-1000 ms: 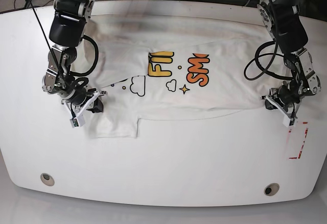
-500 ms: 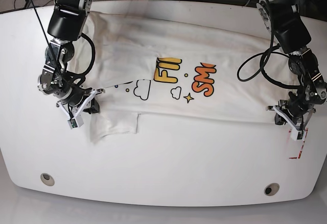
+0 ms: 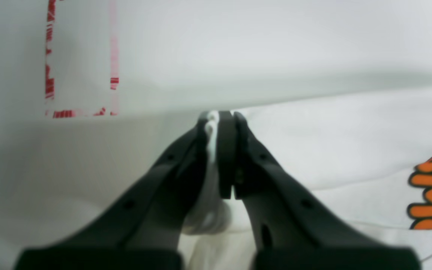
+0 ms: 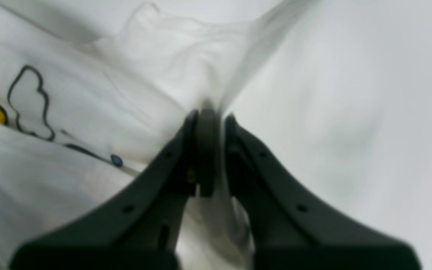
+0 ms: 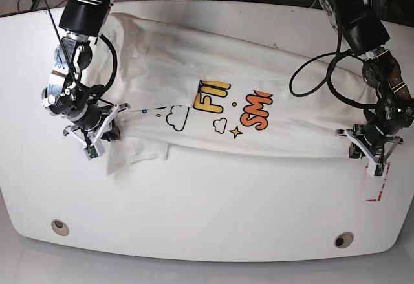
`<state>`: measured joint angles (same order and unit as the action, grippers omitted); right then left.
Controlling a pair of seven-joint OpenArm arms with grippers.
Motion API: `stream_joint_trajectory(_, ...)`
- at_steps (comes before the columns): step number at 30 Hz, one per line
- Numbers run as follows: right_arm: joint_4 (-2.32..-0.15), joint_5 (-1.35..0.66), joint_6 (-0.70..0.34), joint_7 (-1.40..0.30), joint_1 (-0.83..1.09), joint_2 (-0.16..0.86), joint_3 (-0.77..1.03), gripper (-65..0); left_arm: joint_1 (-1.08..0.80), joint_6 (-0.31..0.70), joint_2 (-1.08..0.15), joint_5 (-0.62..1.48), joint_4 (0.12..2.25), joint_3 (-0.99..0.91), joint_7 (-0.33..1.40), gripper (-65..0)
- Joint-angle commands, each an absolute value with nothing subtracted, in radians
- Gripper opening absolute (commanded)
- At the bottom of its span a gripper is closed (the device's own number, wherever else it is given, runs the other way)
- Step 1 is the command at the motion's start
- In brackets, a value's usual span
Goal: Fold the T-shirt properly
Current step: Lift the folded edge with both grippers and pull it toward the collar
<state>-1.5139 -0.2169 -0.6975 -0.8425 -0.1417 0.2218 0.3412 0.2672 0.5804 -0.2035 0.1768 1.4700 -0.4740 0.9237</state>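
Spreading across our white table (image 5: 207,200), the T-shirt (image 5: 278,83) lies print-up, showing yellow "FI" (image 5: 211,96) and orange "SM" (image 5: 257,109), the rest hidden in folds. Our left fingers (image 3: 219,118) clamp its edge beside red tape marks (image 3: 81,75); our right fingers (image 4: 206,112) pinch bunched cloth.

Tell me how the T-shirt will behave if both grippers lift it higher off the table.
The T-shirt will probably sag between the grips: it already drapes and wrinkles between the left gripper and right gripper. It looks light, since a small pinch of cloth in each shut gripper carries it. The loose sleeve would likely dangle and swing.
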Motion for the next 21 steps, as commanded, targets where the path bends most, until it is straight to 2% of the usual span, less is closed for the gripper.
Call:
stream_joint_trajectory(1, -1.584, -0.229, -0.698, -0.839, -0.133, 0.234, 0.344, -62.0, 0.286, 0.578, -0.216, 0.18, 1.486, -0.479, 0.905, -65.0)
stream_joint_trajectory(12, -1.589, -0.226, -0.698, -0.839, -0.122, 0.234, 0.344, -62.0, 0.302, 0.578, -0.22, 0.18, 1.403, -0.479, 0.898, -64.9)
stream_joint_trajectory(15, -1.589, -0.226, -0.698, -0.839, -0.122, 0.234, 0.344, -62.0, 0.326, 0.578, -0.22, 0.18, 1.388, -0.479, 0.898, -60.0)
stream_joint_trajectory(16, -1.589, -0.226, -0.698, -0.839, -0.122, 0.234, 0.344, -62.0, 0.334, 0.578, -0.217, 0.18, 1.385, -0.479, 0.9, -55.3)
stream_joint_trajectory(19, -1.593, -0.226, -0.698, -0.842, -0.119, 0.234, 0.344, -62.0, 0.321, 0.579, -0.214, 0.182, 1.402, -0.479, 0.903, -47.1)
stream_joint_trajectory(21, -1.598, -0.226, -0.698, -0.843, -0.11, 0.234, 0.344, -62.0, 0.302, 0.587, -0.213, 0.189, 1.437, -0.479, 0.903, -46.8)
